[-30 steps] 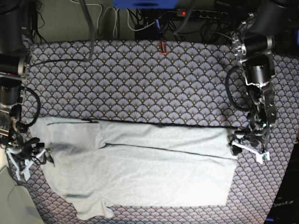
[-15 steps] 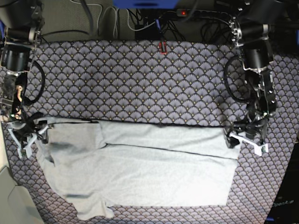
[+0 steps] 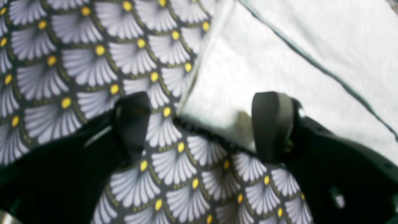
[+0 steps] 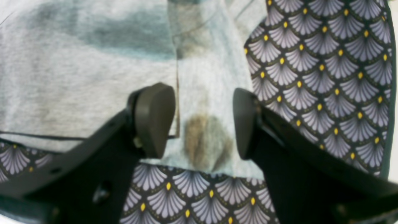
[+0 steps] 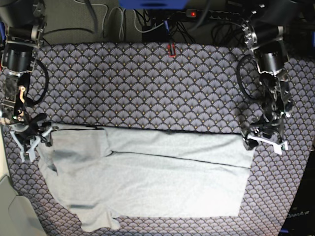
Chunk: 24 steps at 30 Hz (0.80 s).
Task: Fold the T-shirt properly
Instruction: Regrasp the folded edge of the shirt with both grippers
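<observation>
The light grey T-shirt [image 5: 157, 182] lies flat on the patterned tablecloth [image 5: 147, 83], its far part folded over, one sleeve sticking out at the near left. My left gripper [image 5: 264, 140] is open at the shirt's far right corner. In the left wrist view my left gripper [image 3: 202, 121] has its jaws low on either side of that corner of the shirt [image 3: 279, 46]. My right gripper [image 5: 32, 137] is open at the shirt's far left corner. In the right wrist view my right gripper [image 4: 200, 121] straddles a strip of the shirt's edge [image 4: 77, 77].
A power strip and cables [image 5: 211, 14] run behind the table's far edge. A small red object [image 5: 171, 49] lies on the cloth at the back centre. The table's left edge [image 5: 10, 211] is close to my right arm.
My right gripper has moved slightly farther along the left edge to the shirt's far left corner. My left gripper has shifted slightly farther along the right edge to the far right corner.
</observation>
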Tool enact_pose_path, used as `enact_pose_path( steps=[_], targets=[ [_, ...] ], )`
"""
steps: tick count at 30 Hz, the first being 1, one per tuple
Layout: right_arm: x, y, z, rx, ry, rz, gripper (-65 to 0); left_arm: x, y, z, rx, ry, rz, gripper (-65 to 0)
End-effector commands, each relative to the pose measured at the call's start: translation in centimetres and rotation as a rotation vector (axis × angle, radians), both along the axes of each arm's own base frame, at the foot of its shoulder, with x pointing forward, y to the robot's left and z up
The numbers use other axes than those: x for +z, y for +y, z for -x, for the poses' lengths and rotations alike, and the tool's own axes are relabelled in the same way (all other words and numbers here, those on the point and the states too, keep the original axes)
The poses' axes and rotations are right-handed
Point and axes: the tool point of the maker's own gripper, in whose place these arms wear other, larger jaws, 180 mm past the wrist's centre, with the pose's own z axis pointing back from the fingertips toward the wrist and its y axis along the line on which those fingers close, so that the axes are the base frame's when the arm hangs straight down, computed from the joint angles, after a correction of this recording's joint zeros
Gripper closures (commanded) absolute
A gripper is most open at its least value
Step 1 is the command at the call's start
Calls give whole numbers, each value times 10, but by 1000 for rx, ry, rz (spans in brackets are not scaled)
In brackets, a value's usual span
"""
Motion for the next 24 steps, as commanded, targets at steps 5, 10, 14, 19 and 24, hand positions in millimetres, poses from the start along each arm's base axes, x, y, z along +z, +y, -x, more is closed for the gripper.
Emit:
enact_pose_path(
  steps=[5, 10, 14, 19, 24],
  targets=[
    [22, -7, -12, -2, -65, 11, -344, -8, 2, -1, 18, 5, 16, -501],
    [22, -8, -12, -1, -64, 13, -344, -16, -10, -5, 16, 19, 56, -501],
    [23, -8, -12, -1, -64, 15, -344, -19, -21, -5, 4, 21, 75, -498],
    [23, -9, -12, -1, -64, 16, -344, -20, -26, -6, -3, 23, 83, -327],
    [27, -19, -11, -16, -69, 27, -344, -20, -24, -5, 4, 26, 82, -51]
  ],
)
